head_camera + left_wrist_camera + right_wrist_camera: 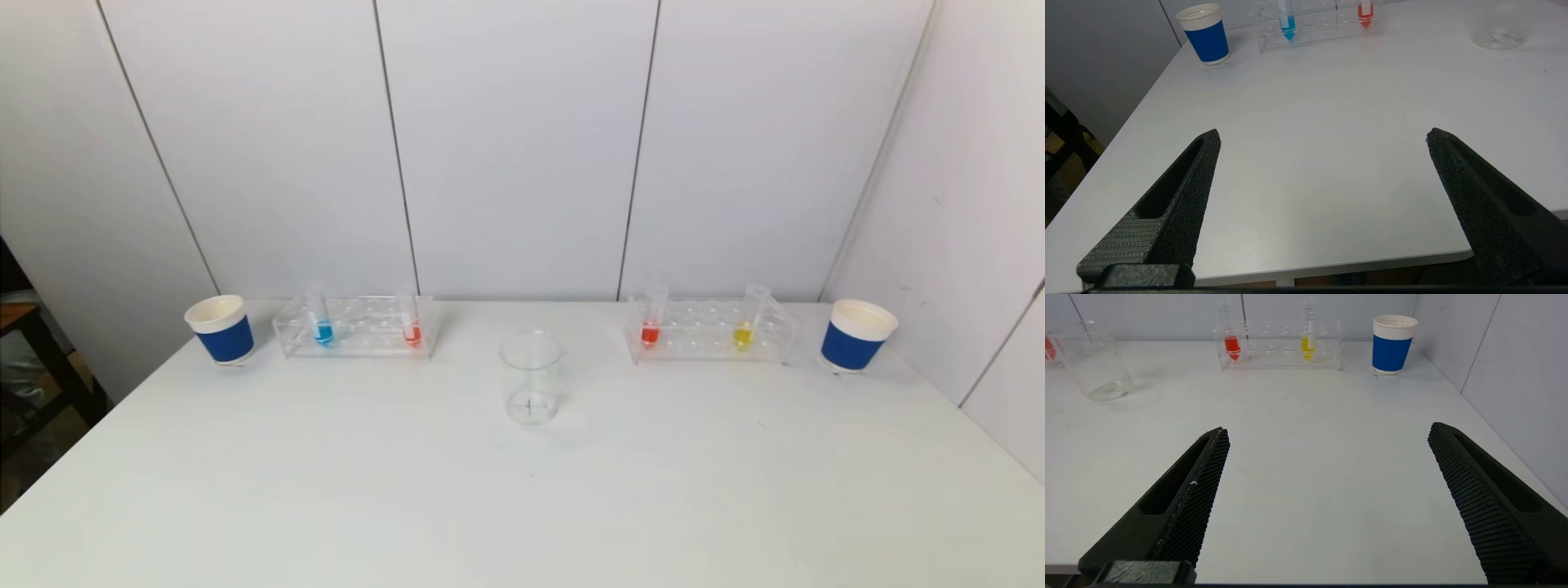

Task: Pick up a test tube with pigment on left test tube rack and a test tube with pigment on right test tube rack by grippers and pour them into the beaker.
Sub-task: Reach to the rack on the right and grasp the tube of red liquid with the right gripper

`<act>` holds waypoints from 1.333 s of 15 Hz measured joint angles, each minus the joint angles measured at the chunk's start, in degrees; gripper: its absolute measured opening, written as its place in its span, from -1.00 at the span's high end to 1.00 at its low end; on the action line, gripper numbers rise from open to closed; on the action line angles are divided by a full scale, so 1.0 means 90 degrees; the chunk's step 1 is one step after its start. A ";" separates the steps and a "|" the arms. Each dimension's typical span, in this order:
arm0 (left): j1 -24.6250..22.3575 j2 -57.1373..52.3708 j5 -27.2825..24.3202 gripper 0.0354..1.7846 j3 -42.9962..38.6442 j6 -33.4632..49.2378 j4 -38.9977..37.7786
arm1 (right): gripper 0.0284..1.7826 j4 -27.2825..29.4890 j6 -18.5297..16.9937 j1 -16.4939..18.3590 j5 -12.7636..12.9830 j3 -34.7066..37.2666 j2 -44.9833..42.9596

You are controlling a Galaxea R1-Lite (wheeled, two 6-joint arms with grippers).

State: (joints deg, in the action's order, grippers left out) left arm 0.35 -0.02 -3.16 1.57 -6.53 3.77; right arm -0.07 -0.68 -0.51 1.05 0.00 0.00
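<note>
clear plastic left rack (355,327) sits at the back of the white worktop (522,490), holding 2 tubes: blue tube (321,320) toward its left end, w/ blue liquid in the bottom, and left red tube (411,322) toward its right end, w/ red-orange liquid. right rack (709,331) mirrors it on the other side: right red tube (651,320) at its left end, yellow tube (747,322) toward its right end. all 4 stand upright in their slots. glass beaker (531,377) stands between the racks, a bit nearer the robot, w/ no liquid in it. blue paper cup w/ white rim, left cup (220,328), sits just beside the left rack's outer end; right cup (856,335) near the right rack's outer end. cup contents can't be made out.

left gripper (1323,136) hovers over the near worktop edge, fingers spread wide, nothing between them. right gripper (1327,430) same: spread wide, holding nothing, well apart from the racks. neither shows in the head view. tube tops are cut off in the left wrist view.
</note>
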 joint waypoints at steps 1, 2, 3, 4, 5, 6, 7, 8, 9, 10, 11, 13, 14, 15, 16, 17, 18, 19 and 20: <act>0.0000 0.0000 0.0000 -0.98 0.0000 -0.0003 0.0000 | -0.99 0.0000 -0.0003 0.0000 0.0000 0.0000 0.0000; 0.0000 0.0000 0.0000 -0.98 0.0000 -0.0005 0.0000 | -0.99 0.0000 0.0000 0.0000 0.0000 0.0000 0.0000; 0.0000 0.0000 0.0000 -0.98 0.0000 0.0000 0.0000 | -0.99 0.0000 0.0000 0.0000 0.0000 0.0000 0.0000; 0.0000 0.0000 0.0000 -0.98 0.0000 -0.0003 0.0000 | -0.99 0.0000 0.0003 0.0000 0.0000 0.0000 0.0000; -0.0003 0.0000 0.0003 -0.98 0.0000 -0.0003 0.0000 | -0.99 0.0000 0.0000 0.0000 0.0000 0.0000 0.0000; -0.0003 0.0000 0.0003 -0.98 0.0000 0.0000 0.0000 | -0.99 0.0000 0.0000 0.0000 0.0000 0.0000 0.0000; -0.0003 0.0000 0.0003 -0.98 0.0000 0.0000 0.0000 | -0.99 0.0000 -0.0003 0.0000 -0.0001 0.0000 0.0000; 0.0000 0.0000 0.0003 -0.98 0.0000 -0.0003 0.0000 | -0.99 0.0000 -0.0003 0.0000 0.0000 0.0000 0.0000; 0.0000 0.0000 0.0003 -0.98 0.0000 -0.0003 0.0000 | -0.99 0.0000 -0.0003 0.0000 0.0000 0.0000 0.0000; 0.0000 0.0000 0.0000 -0.98 0.0000 0.0000 0.0000 | -0.99 0.0000 0.0000 0.0000 0.0000 0.0000 0.0000; 0.0000 0.0000 0.0000 -0.98 0.0000 0.0000 0.0000 | -0.99 0.0000 0.0000 0.0000 0.0000 0.0000 0.0000; 0.0000 0.0000 -0.0001 -0.98 0.0000 -0.0003 0.0000 | -0.99 0.0000 0.0000 0.0000 0.0000 0.0000 0.0000; -0.0003 0.0000 0.0000 -0.98 0.0000 -0.0003 0.0000 | -0.99 0.0000 0.0003 0.0000 0.0000 0.0000 0.0000; -0.0003 0.0000 0.0003 -0.98 0.0000 0.0000 0.0000 | -0.99 0.0000 0.0000 0.0000 0.0000 0.0000 0.0000; -0.0003 0.0000 0.0000 -0.98 0.0000 -0.0003 0.0000 | -0.99 0.0000 0.0000 0.0000 0.0000 0.0000 0.0000; -0.0003 0.0000 0.0003 -0.98 0.0000 0.0000 0.0000 | -0.99 0.0000 0.0000 0.0000 0.0000 0.0000 0.0000; 0.0000 0.0000 0.0003 -0.98 0.0000 -0.0003 0.0000 | -0.99 0.0000 0.0000 0.0000 0.0000 0.0000 0.0000; 0.0000 0.0000 0.0003 -0.98 0.0000 0.0000 0.0000 | -0.99 0.0000 0.0000 0.0000 0.0000 0.0000 0.0000; -0.0003 0.0000 0.0003 -0.98 0.0000 0.0000 0.0000 | -0.99 0.0003 -0.0003 0.0000 0.0000 0.0000 0.0000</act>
State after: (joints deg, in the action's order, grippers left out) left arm 0.33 -0.02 -3.13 1.57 -6.53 3.77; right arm -0.05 -0.71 -0.51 1.05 0.00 0.00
